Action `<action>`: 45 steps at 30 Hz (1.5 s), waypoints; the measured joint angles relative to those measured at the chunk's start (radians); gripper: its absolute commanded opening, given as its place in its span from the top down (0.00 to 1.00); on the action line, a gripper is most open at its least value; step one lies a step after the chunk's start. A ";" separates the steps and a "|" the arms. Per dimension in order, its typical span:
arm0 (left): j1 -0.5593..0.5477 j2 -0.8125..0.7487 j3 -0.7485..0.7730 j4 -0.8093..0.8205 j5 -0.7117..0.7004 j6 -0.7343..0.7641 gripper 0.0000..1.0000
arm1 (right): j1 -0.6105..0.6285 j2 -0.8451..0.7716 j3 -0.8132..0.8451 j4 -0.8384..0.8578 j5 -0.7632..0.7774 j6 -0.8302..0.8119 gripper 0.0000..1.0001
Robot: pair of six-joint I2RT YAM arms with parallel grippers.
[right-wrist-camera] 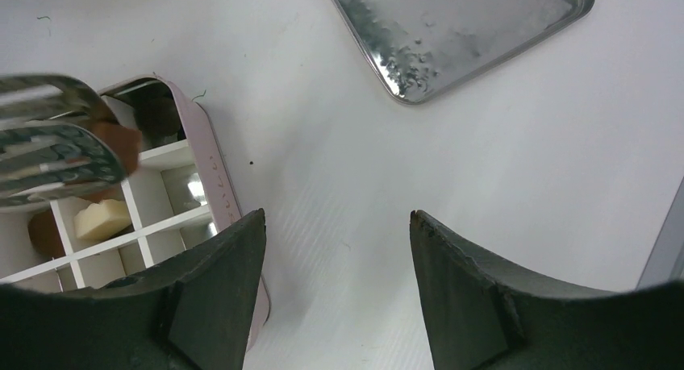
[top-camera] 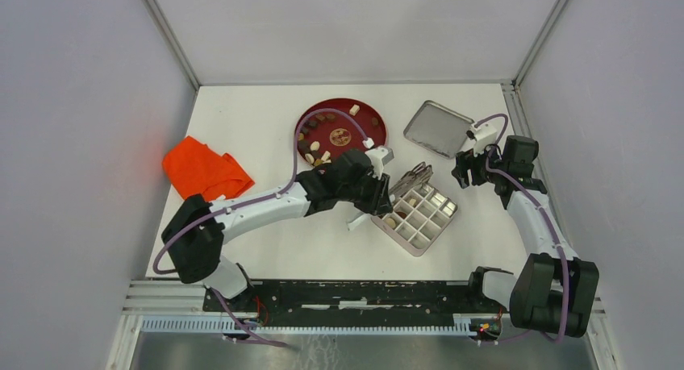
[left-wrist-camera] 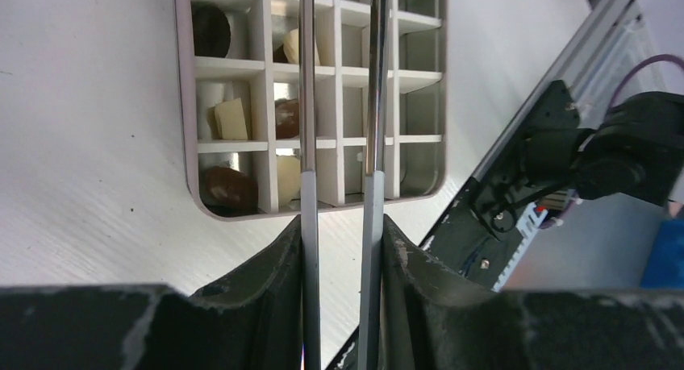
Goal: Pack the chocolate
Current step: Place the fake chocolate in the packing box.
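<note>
Left wrist view: my left claw (left-wrist-camera: 343, 233) is narrow, clamped on the tweezers (left-wrist-camera: 307, 104) above the box (left-wrist-camera: 187, 104). Their tips seem to pinch a brown chocolate (right-wrist-camera: 121, 139) over a corner cell; I'd lower straight in, then ease off. Right claw (right-wrist-camera: 337, 225) is wide, empty.

Box (left-wrist-camera: 187, 104): pale pink tin wall, satin, with matt white dividers and a mirror-bright floor. Tweezers (left-wrist-camera: 375, 80) over box: polished steel, matt grey lower down. Tray (right-wrist-camera: 468, 31) beyond box: bare metal, shiny, mottled. Plate (top-camera: 367, 120) far-left of box: glossy red. Cloth (top-camera: 206, 170) further left: orange fabric, matt. Table (top-camera: 258, 120): white, matt, finely ribbed. Left gripper (left-wrist-camera: 343, 223) fingers (left-wrist-camera: 419, 281): matt black plastic, scuffed.
</note>
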 measured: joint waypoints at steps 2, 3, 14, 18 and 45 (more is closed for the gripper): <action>-0.025 0.045 0.010 -0.006 -0.034 -0.001 0.98 | 0.000 0.000 0.000 0.000 0.001 0.000 0.28; -0.035 0.061 0.014 -0.010 -0.047 -0.001 0.98 | 0.000 0.000 0.000 0.000 0.001 0.000 0.28; -0.096 0.154 0.089 -0.081 -0.157 0.000 0.88 | -0.001 0.000 0.000 0.000 0.000 0.000 0.28; -0.099 0.154 0.097 -0.098 -0.184 0.001 0.83 | -0.001 0.000 0.000 0.000 0.000 0.000 0.28; -0.105 0.185 0.143 -0.156 -0.193 0.002 0.64 | -0.001 0.000 0.000 0.000 -0.019 -0.003 0.28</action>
